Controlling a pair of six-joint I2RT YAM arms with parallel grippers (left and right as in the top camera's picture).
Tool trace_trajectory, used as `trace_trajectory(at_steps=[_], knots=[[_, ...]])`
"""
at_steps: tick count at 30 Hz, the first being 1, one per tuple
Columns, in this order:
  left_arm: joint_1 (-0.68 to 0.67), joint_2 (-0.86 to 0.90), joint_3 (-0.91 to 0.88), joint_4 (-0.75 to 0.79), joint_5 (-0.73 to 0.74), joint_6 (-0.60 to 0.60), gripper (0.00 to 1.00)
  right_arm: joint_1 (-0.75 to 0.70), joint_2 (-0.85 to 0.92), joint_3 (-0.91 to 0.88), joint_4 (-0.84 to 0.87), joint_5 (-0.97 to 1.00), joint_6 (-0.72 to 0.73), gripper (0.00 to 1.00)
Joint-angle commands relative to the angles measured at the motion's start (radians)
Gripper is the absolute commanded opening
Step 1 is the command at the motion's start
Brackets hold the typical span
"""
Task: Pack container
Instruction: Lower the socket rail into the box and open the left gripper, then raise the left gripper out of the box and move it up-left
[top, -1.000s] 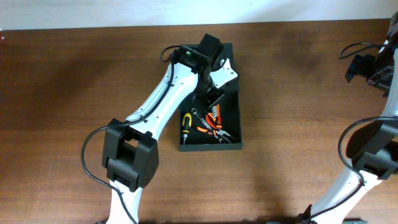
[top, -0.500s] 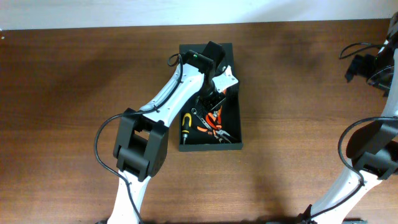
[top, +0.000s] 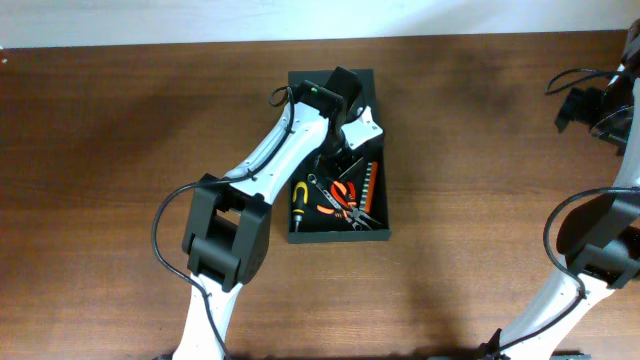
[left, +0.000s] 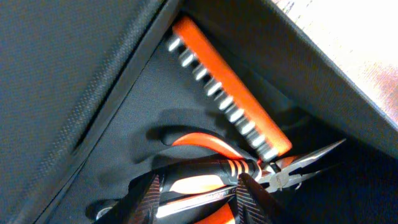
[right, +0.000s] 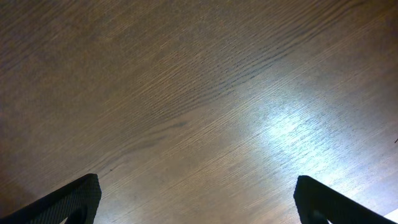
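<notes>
The container (top: 384, 112), a dark matte rectangular box, sits open on the desk (top: 110, 160) slightly behind centre, with its long sides running front to back. The desk surface is dark brown wood with a visible grain, and in the right wrist view it carries a bright glare patch. A pale wall strip (top: 200, 20) borders the far edge of the desk. The near half of the container holds an orange bit holder (top: 368, 186) lying along the right wall, orange-handled pliers (top: 345, 202) just beside it, and a screwdriver (top: 299, 198) with a yellow and black handle near the left wall. The left gripper (top: 346, 160) reaches into the container from above. In the left wrist view its fingers (left: 254, 198) stand partly apart over the pliers handles and clamp nothing. Whether they touch the handles cannot be told. The bit holder lies clear of them, its row of metal bits facing the container's interior. The right gripper (top: 578, 106) hangs well apart at the far right edge of the desk, above bare wood. Its fingers (right: 71, 200) are spread wide with nothing between them.
</notes>
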Motion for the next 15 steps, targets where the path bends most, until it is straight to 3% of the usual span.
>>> trace_trajectory(at_steps=[1,4,8,10,12,13,15], knots=[[0.008,0.016,0.025,-0.002,-0.004,-0.004,0.48,-0.004,-0.008,-0.001,0.003,0.005,0.008,0.99],[0.021,0.014,0.074,-0.005,-0.007,-0.029,0.49,-0.004,-0.008,-0.001,0.003,0.004,0.008,0.99],[0.061,0.014,0.226,-0.037,-0.029,-0.079,0.57,-0.004,-0.008,-0.001,0.003,0.004,0.008,0.99],[0.084,0.014,0.314,-0.077,-0.029,-0.079,0.7,-0.004,-0.008,-0.001,0.003,0.005,0.008,0.99],[0.109,0.014,0.393,-0.117,-0.03,-0.079,0.93,-0.004,-0.008,-0.001,0.003,0.004,0.008,0.99],[0.129,0.014,0.446,-0.145,-0.035,-0.084,0.99,-0.004,-0.008,-0.001,0.003,0.004,0.008,0.99],[0.161,0.014,0.514,-0.177,-0.079,-0.129,0.99,-0.004,-0.008,-0.001,0.003,0.004,0.008,0.99]])
